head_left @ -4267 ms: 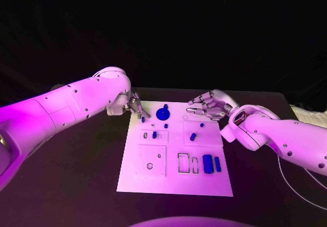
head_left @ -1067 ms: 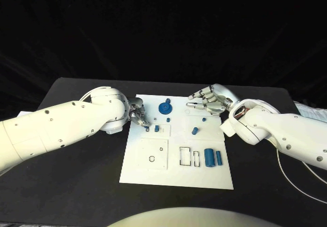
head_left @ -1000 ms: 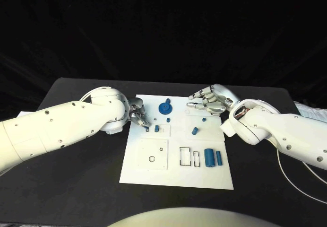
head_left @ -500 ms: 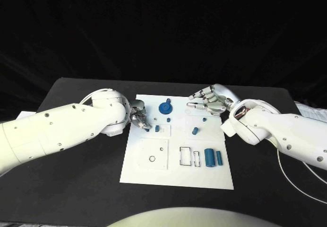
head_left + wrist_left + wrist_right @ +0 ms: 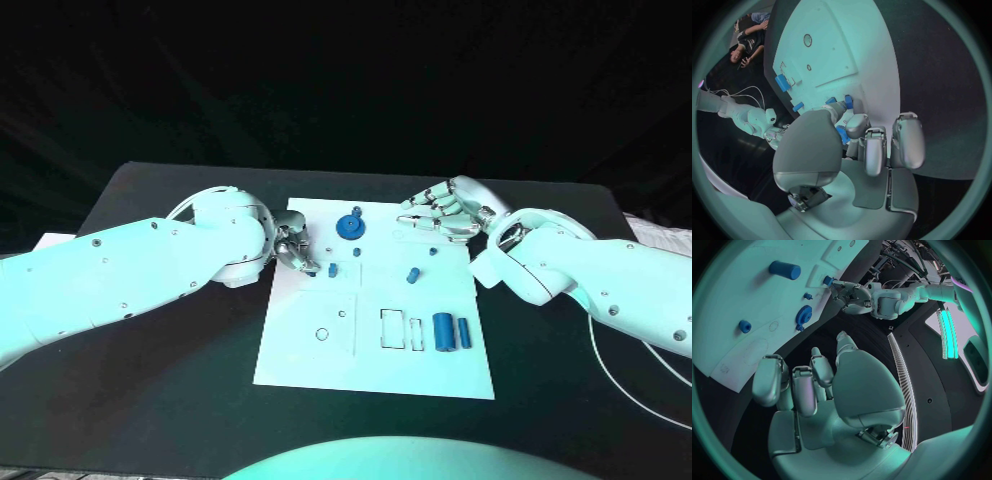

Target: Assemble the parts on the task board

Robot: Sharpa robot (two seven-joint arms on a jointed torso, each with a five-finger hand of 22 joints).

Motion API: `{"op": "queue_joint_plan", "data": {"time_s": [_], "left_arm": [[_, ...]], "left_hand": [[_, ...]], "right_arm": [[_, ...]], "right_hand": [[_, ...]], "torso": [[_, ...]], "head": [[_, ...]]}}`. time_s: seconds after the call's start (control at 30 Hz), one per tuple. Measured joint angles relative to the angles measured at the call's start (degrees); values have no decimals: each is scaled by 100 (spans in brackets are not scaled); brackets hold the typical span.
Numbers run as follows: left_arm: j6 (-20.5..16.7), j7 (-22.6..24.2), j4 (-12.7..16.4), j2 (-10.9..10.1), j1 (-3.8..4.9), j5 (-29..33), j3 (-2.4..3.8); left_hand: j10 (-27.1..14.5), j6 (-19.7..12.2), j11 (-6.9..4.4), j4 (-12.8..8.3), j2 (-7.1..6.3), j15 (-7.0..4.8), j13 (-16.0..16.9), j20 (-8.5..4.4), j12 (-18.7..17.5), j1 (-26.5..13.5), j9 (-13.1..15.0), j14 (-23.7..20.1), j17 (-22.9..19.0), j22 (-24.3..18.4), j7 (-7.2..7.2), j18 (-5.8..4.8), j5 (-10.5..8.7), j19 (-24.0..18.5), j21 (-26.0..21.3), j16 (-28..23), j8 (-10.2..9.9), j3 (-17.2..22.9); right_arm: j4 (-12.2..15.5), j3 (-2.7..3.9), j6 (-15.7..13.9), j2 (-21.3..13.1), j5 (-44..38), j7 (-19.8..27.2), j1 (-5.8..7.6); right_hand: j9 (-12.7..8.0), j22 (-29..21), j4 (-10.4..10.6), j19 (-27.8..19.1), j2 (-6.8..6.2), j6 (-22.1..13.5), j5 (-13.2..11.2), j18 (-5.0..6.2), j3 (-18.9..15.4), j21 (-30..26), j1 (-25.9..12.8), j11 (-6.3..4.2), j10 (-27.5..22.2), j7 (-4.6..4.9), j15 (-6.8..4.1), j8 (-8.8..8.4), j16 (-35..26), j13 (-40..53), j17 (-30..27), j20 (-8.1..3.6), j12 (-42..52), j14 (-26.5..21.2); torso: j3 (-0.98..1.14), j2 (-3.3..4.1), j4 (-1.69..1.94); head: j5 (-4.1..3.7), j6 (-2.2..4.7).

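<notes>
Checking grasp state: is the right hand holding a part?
No. In the right wrist view the right hand has its fingers apart above the task board, with nothing between them.

one white task board point(image 5: 378, 345) is lying on one black table point(image 5: 159, 340). eight blue parts are showing on the board in the head view: one gear-shaped disc point(image 5: 349, 227), two cylinders point(image 5: 443, 331) sitting side by side near the lower right, and five small pegs point(image 5: 411, 275). two white arms are reaching in, one left hand point(image 5: 296, 247) and one right hand point(image 5: 440, 215).
</notes>
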Motion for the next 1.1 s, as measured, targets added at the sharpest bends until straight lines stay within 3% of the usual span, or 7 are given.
{"op": "queue_joint_plan", "data": {"time_s": [0.47,0.63,0.87,1.1], "left_arm": [[10,-30,-39,51,0,-23,3],[8,-44,-102,89,-1,6,-8],[-3,-86,-161,124,0,83,-10],[-3,-116,-193,148,1,130,-8]], "left_hand": [[53,13,-10,24,0,0,50,0,37,-2,15,1,4,0,7,0,-10,0,0,0,-6,57],[116,25,-34,-9,54,0,112,0,103,-206,41,0,4,0,-3,0,9,0,38,0,32,182],[172,113,-81,-416,-113,0,174,0,154,-513,77,0,3,-1,-56,0,19,0,67,0,63,426],[198,167,-94,-584,-94,0,222,0,200,-623,101,0,3,0,-64,0,23,0,104,0,62,436]], "right_arm": [[-2,0,1,4,0,8,-2],[-2,0,2,4,0,12,-2],[0,0,4,0,2,20,-2],[16,0,4,-13,3,24,-3]], "right_hand": [[0,0,0,0,0,0,22,0,0,0,0,0,0,0,0,0,-22,1,0,0,0,0],[0,0,0,0,0,0,22,0,0,0,0,0,0,0,0,0,-22,1,-1,0,0,0],[0,0,0,0,0,0,22,0,0,0,0,0,0,0,0,0,-22,1,-1,0,0,0],[0,-13,0,0,24,0,22,0,0,-22,24,0,0,0,0,0,-22,-3,-1,0,0,0]], "torso": [[-3,1,3],[2,-1,3],[5,-3,-1],[7,-3,-1]], "head": [[-7,-6],[-17,-24],[-20,-34],[-38,-45]]}}
